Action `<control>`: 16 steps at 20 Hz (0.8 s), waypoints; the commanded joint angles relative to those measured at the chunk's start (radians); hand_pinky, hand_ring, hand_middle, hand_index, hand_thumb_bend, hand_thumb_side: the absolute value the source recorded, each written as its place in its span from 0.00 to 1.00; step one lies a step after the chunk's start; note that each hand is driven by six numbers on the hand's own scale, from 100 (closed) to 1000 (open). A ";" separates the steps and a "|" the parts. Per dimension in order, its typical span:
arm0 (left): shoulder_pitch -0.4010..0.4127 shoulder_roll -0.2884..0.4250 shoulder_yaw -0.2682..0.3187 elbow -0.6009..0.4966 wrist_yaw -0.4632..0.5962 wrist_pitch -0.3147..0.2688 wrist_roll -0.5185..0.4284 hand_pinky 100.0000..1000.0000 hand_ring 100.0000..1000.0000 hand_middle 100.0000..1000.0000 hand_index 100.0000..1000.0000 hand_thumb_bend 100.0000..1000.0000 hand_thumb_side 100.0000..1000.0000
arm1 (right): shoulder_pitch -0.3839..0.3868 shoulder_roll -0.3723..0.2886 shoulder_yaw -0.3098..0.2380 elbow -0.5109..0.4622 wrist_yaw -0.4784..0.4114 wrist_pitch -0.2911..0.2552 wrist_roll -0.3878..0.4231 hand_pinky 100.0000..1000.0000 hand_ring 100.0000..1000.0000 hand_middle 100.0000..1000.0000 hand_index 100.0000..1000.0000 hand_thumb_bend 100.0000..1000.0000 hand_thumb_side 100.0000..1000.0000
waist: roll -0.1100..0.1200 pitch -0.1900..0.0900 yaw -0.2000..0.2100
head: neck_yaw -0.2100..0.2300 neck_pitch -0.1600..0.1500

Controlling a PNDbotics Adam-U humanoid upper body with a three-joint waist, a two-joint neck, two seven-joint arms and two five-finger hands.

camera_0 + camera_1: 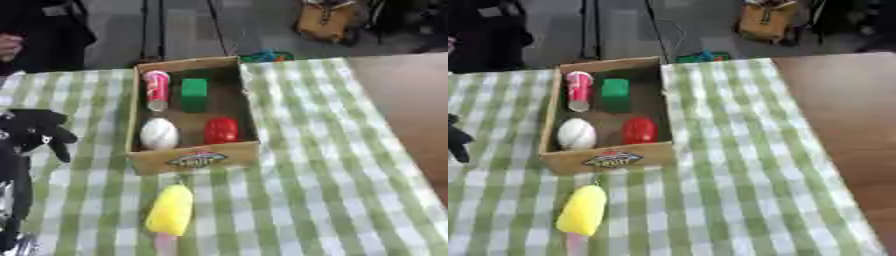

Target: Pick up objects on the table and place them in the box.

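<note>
1. Left eye view: cardboard box stands toward the worktop's far edge, on a green-and-white checked cloth. Inside lie a red-and-white can in the far left corner, a green block just beside it, a white ball in the near left corner, and a red rounded object next to that ball.

2. Same view: only one thing lies outside the box, a yellow popsicle-shaped toy with a pale pink stick pointing at the near edge. Its top nearly touches the box's near wall.

3. Same view: left hand hangs at the left edge, well apart from the toy, fingers loosely curled downward, holding nothing.

4. Right eye view: toy shows clearly, tilted slightly, stick toward the near edge. Only a dark fingertip of the left hand shows at the left edge. No right hand appears in either view.

5. Handling, as a judgement: the toy looks like light, stiff, smooth plastic, likely slippery and apt to roll. Taking it across the yellow body's middle, thumb opposite fingers, seems safer than pinching the thin stick, which could pivot or slip.
</note>
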 commanded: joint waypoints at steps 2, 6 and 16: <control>-0.049 0.062 -0.020 -0.018 -0.072 -0.004 -0.031 0.34 0.60 0.73 0.90 0.00 1.00 | -0.002 -0.026 0.000 -0.024 0.005 -0.014 -0.021 0.40 0.39 0.33 0.46 0.00 0.66 | -0.006 -0.034 0.019 | -0.025 0.014; -0.108 0.123 -0.098 -0.018 -0.257 0.092 -0.079 0.56 0.75 0.82 0.98 0.00 0.96 | 0.004 -0.022 0.010 -0.024 0.006 -0.011 -0.021 0.40 0.39 0.33 0.46 0.00 0.65 | -0.004 -0.053 0.034 | -0.052 0.033; -0.141 0.125 -0.275 -0.018 -0.692 0.205 -0.282 0.82 0.96 0.98 1.00 0.00 0.92 | 0.010 -0.014 0.027 -0.024 0.005 -0.008 -0.021 0.41 0.39 0.33 0.46 0.00 0.64 | 0.003 -0.081 0.037 | -0.058 0.034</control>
